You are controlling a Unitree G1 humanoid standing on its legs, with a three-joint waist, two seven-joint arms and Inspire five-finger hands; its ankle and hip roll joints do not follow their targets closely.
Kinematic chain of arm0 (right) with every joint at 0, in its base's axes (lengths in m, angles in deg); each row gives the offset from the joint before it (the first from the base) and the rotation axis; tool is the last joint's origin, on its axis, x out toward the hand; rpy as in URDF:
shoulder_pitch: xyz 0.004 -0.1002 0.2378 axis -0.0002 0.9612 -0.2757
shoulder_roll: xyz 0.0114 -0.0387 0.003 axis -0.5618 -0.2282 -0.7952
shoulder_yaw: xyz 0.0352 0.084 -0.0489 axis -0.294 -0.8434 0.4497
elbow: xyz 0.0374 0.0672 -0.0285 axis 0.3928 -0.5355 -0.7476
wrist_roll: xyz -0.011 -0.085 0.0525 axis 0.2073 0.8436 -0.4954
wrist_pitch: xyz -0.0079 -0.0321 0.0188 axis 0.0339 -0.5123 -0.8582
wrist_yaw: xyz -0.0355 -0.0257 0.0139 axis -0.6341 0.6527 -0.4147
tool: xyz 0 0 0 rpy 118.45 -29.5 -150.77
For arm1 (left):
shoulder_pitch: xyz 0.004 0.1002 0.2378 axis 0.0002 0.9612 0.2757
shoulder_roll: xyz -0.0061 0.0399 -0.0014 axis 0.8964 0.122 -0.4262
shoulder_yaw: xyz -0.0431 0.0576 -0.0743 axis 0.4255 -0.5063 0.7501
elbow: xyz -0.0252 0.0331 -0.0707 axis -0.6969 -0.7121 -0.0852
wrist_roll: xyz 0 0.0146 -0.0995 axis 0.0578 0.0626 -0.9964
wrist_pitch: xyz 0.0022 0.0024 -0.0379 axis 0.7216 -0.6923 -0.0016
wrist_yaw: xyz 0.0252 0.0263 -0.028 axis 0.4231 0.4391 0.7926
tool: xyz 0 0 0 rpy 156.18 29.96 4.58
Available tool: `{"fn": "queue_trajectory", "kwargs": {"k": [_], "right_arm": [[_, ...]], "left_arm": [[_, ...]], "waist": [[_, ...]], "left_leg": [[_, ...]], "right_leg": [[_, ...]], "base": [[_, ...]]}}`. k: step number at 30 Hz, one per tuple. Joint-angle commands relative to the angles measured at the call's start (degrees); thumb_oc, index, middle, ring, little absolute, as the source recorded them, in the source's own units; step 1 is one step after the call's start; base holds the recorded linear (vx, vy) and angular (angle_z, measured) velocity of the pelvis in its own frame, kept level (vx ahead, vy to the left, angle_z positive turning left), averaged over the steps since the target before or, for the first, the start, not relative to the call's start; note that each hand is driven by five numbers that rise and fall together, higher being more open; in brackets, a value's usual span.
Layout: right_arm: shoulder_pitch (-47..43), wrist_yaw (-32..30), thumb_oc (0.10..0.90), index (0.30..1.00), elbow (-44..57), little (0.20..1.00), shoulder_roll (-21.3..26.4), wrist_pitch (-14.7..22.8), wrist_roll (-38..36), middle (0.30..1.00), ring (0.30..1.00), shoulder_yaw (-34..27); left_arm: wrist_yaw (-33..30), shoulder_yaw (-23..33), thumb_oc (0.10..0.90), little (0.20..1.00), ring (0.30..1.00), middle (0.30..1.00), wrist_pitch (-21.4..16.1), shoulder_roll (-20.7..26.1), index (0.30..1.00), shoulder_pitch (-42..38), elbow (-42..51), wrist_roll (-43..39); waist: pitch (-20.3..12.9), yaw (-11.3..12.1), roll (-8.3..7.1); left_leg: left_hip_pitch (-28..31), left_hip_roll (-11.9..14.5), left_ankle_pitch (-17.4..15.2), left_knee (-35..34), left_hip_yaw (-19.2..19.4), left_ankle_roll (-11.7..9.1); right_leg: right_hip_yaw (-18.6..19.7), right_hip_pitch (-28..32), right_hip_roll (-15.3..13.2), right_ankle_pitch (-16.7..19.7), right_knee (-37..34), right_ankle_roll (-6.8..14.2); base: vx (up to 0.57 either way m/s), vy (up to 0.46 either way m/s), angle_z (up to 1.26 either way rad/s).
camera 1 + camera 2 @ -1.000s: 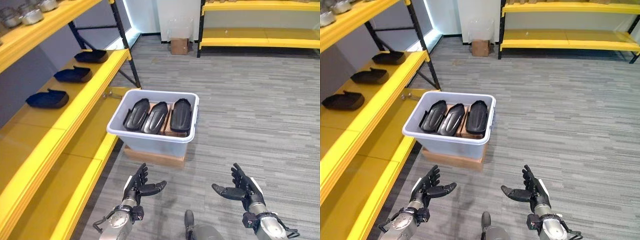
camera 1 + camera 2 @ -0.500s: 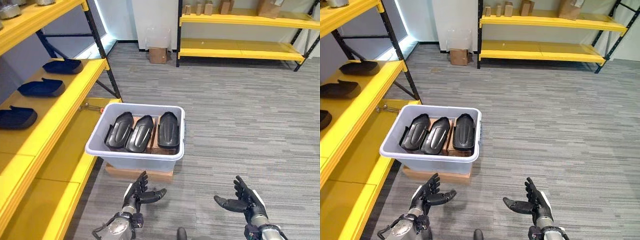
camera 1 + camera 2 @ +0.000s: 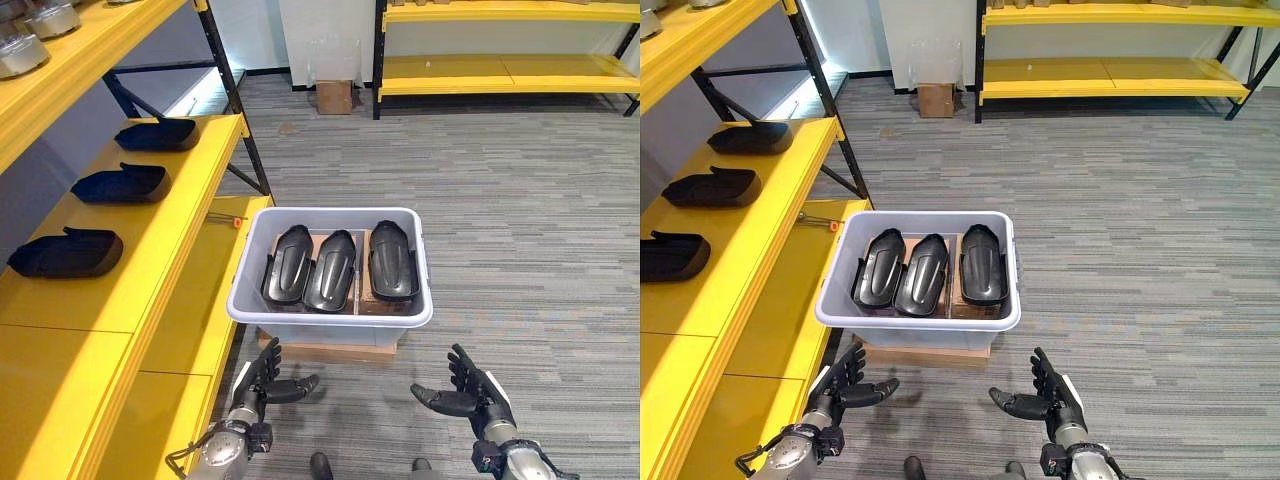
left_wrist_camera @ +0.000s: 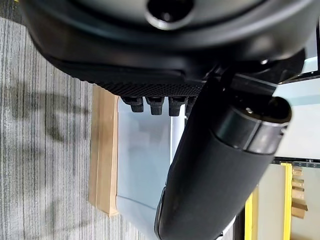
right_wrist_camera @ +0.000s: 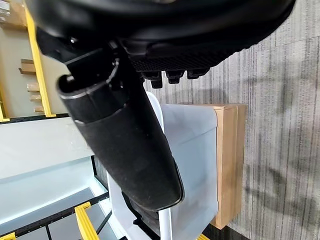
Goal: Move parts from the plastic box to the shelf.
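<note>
Stock, left eye view: grey plastic box (image 3: 330, 305) on a low wooden platform (image 3: 330, 351), beside the yellow shelf (image 3: 150, 260). Box holds three black moulded parts (image 3: 338, 268) side by side; three like parts (image 3: 66, 252) already lie on the shelf's middle level. Judged about half done, three left to move. Left hand (image 3: 262, 382) and right hand (image 3: 470, 396) hover low before the box, fingers spread, holding nothing, apart from the box.

Right eye view: same count. A small orange-tipped item (image 3: 818, 220) lies on the lower shelf level; too small to identify. Cardboard carton (image 3: 935, 99) by the far wall.

Left wrist view: thumb and fingertips extended toward the box wall (image 4: 142, 155) and platform edge; nothing gripped. Box contents hidden.

Right wrist view: thumb straight, fingers uncurled, empty; box corner (image 5: 192, 150) past them, parts largely hidden.
</note>
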Motion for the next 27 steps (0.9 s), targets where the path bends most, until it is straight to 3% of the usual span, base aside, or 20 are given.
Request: {"fn": "queue_trajectory", "kwargs": {"k": [1,2,3,4,6,7,9,10,11,13,17,19,22,24,26,27], "right_arm": [[-1.41,0.48,0.900,1.000,4.99,1.000,1.23,4.34,0.32,1.000,1.000,-0.47],[-1.41,0.48,0.900,1.000,4.99,1.000,1.24,4.34,0.32,1.000,1.000,-0.47],[-1.62,0.83,0.900,1.000,4.79,1.000,1.53,4.19,0.17,1.000,1.000,-0.20],[-1.57,0.94,0.900,1.000,4.85,1.000,1.74,4.15,-0.10,1.000,1.000,-0.08],[-1.20,1.23,0.900,1.000,4.85,1.000,1.87,4.27,-0.28,1.000,1.000,-0.15],[-1.06,1.35,0.900,1.000,4.80,1.000,2.14,4.27,-0.32,1.000,1.000,-0.15],[-0.93,1.43,0.900,1.000,4.80,1.000,2.38,4.18,-0.20,1.000,1.000,-0.40],[-0.97,1.40,0.900,1.000,4.76,1.000,2.41,4.23,-0.04,1.000,1.000,-0.55],[-1.02,1.34,0.900,1.000,4.96,1.000,2.53,4.25,0.25,1.000,1.000,-0.56],[-0.84,1.36,0.900,1.000,5.30,1.000,2.62,4.31,0.18,1.000,1.000,-0.61],[-0.16,1.60,0.900,1.000,5.06,1.000,2.83,4.60,-0.32,1.000,1.000,-0.81],[-0.95,1.43,0.900,1.000,5.57,1.000,3.76,5.15,-1.60,1.000,1.000,-1.76],[-0.72,1.21,0.900,1.000,5.60,1.000,4.28,5.59,-2.85,1.000,1.000,-2.33],[-0.82,0.93,0.900,1.000,5.51,1.000,4.76,5.84,-3.45,1.000,1.000,-2.58],[-1.00,1.08,0.900,1.000,5.80,1.000,5.36,5.72,-3.84,1.000,1.000,-2.67],[-0.99,1.08,0.900,1.000,5.80,1.000,5.36,5.72,-3.84,1.000,1.000,-2.67]], "left_arm": [[0.11,3.79,0.900,1.000,1.000,1.000,-4.79,2.21,1.000,-1.55,6.67,0.43],[0.11,3.79,0.900,1.000,1.000,1.000,-4.79,2.21,1.000,-1.55,6.68,0.43],[0.63,4.24,0.900,1.000,1.000,1.000,-4.67,1.91,1.000,-1.00,6.38,0.39],[0.65,4.58,0.900,1.000,1.000,1.000,-4.76,1.92,1.000,-0.80,6.33,0.26],[1.32,5.22,0.900,1.000,1.000,1.000,-4.86,1.78,1.000,-0.21,6.20,0.58],[1.60,5.22,0.900,1.000,1.000,1.000,-4.96,1.76,1.000,0.02,6.20,0.70],[1.98,5.52,0.900,1.000,1.000,1.000,-5.05,1.69,1.000,-0.05,6.03,0.79],[2.02,5.34,0.900,1.000,1.000,1.000,-5.16,1.64,1.000,-0.20,5.84,0.98],[2.02,5.11,0.900,1.000,1.000,1.000,-5.29,1.59,1.000,-0.50,5.77,1.12],[2.01,5.03,0.900,1.000,1.000,1.000,-5.54,1.47,1.000,-0.51,5.86,1.10],[2.79,3.98,0.900,1.000,1.000,1.000,-5.80,0.19,1.000,-0.72,4.91,1.84],[2.25,3.36,0.900,1.000,1.000,1.000,-5.79,-0.85,1.000,-2.14,4.72,0.79],[2.34,2.98,0.900,1.000,1.000,1.000,-5.72,-1.19,1.000,-2.78,4.34,0.25],[2.31,2.73,0.900,1.000,1.000,1.000,-5.73,-1.28,1.000,-3.53,4.28,0.03],[2.08,2.73,0.900,1.000,1.000,1.000,-5.62,-1.30,1.000,-3.79,4.49,-0.34],[2.08,2.73,0.900,1.000,1.000,1.000,-5.62,-1.30,1.000,-3.79,4.49,-0.34]], "waist": [[0.66,0.98,-0.19],[0.70,0.95,-0.20],[1.20,0.29,0.57],[1.77,0.55,0.72],[1.79,0.54,0.37],[1.63,0.38,0.47],[1.78,0.14,-0.20],[1.91,-0.18,-0.33],[2.21,-0.91,-0.47],[2.53,-1.11,-0.64],[1.27,-0.92,-1.15],[0.18,-1.47,0.29],[-0.05,-2.15,0.10],[0.75,-1.77,-0.67],[2.02,-1.03,-2.02],[2.01,-1.04,-2.02]], "left_leg": [[2.76,1.15,-3.24,-0.40,-1.44,-1.06],[2.80,1.14,-3.25,-0.40,-1.47,-1.06],[4.06,1.18,-4.40,-0.40,-0.88,-1.05],[4.49,1.12,-4.58,-0.40,-0.48,-1.01],[5.42,0.23,-5.64,-0.40,-0.25,-1.32],[6.52,0.05,-7.24,-0.40,-0.79,-1.69],[6.52,-0.35,-6.68,-0.40,-0.03,-1.89],[6.84,-0.50,-6.80,-0.40,-0.27,-2.04],[8.02,-0.69,-7.45,-0.40,-0.84,-2.38],[8.99,-0.81,-7.97,-0.40,-1.06,-2.57],[10.66,-1.37,-9.21,-0.40,-1.63,-2.82],[12.40,0.88,-7.61,-0.40,-2.76,-4.14],[10.60,3.69,-6.24,7.52,-2.46,-6.45],[5.97,5.25,-1.94,19.10,-3.67,-8.27],[0.37,4.80,2.63,30.68,-6.66,-9.34],[0.35,4.80,2.63,30.68,-6.67,-9.34]], "right_leg": [[-3.71,0.34,-1.03,13.15,5.64,0.91],[-3.73,0.39,-1.05,13.12,5.66,0.91],[-4.89,-4.13,3.71,9.10,6.57,-0.02],[-6.53,-6.17,5.16,7.60,5.80,-0.40],[-11.96,-5.79,5.26,7.79,-2.17,-0.72],[-12.43,-5.50,5.84,7.93,-5.97,0.13],[-12.26,-6.98,5.82,12.10,-11.84,0.38],[-10.82,-7.71,5.94,13.47,-14.45,0.84],[-6.71,-9.05,6.40,15.21,-17.62,1.65],[-5.34,-9.26,6.65,15.70,-18.03,1.93],[-6.17,-6.69,6.60,16.62,-19.04,0.96],[-7.55,-5.30,8.42,13.57,-16.05,-1.21],[-8.07,-2.10,9.93,10.66,-15.77,-3.44],[-8.44,0.77,10.54,9.08,-16.12,-5.09],[-8.25,1.99,10.28,7.84,-15.67,-6.81],[-8.25,1.98,10.28,7.84,-15.66,-6.81]], "base": [[0.05,0.142,-0.21],[0.09,0.181,-0.21],[0.09,0.145,-0.32],[0.14,0.157,-0.43],[0.19,0.034,-0.44],[0.24,0.002,-0.24],[0.15,-0.052,-0.06],[0.22,-0.098,0.11],[0.21,-0.056,0.07],[0.19,-0.062,0.13],[0.20,-0.099,0.12],[0.32,-0.247,0.21],[0.21,-0.210,0.32],[0.15,-0.236,0.22],[0.06,-0.169,0.44],[0.07,-0.129,0.28]]}}
